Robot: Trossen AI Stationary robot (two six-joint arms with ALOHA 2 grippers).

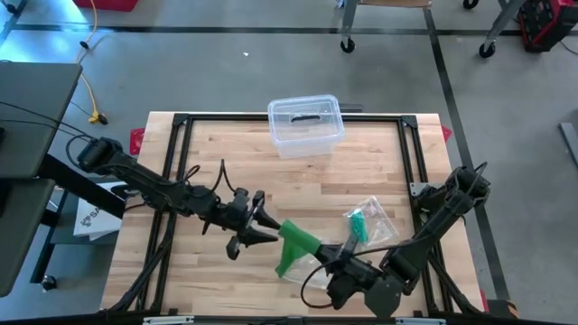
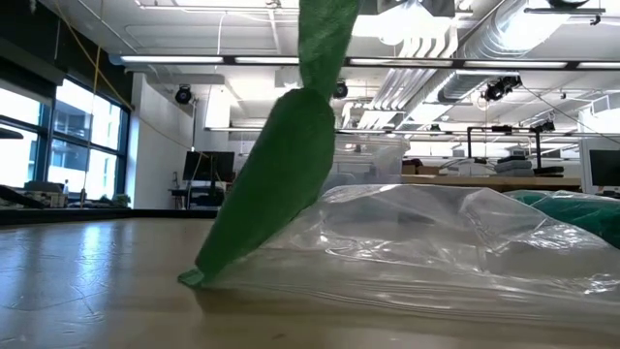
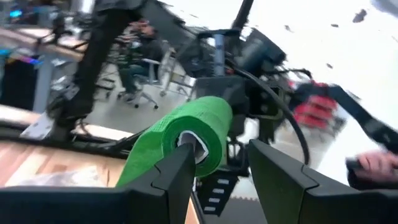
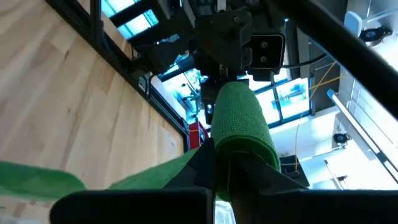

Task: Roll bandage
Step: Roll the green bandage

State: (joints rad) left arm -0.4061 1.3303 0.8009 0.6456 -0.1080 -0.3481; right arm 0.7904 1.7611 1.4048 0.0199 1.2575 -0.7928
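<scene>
The wooden table (image 1: 208, 162) fills the middle of the high view, a clear tub (image 1: 305, 125) at its top edge. Low centre, a plastic bag (image 1: 368, 219) lies beside the green bandage (image 1: 298, 242). The left gripper (image 1: 262, 226) is part open at the roll's end; the right gripper (image 1: 336, 257), jaws pressed together, nips the roll, the loose tail hanging free. Rolling looks mid-way; next, winding calls for taut tension.
</scene>
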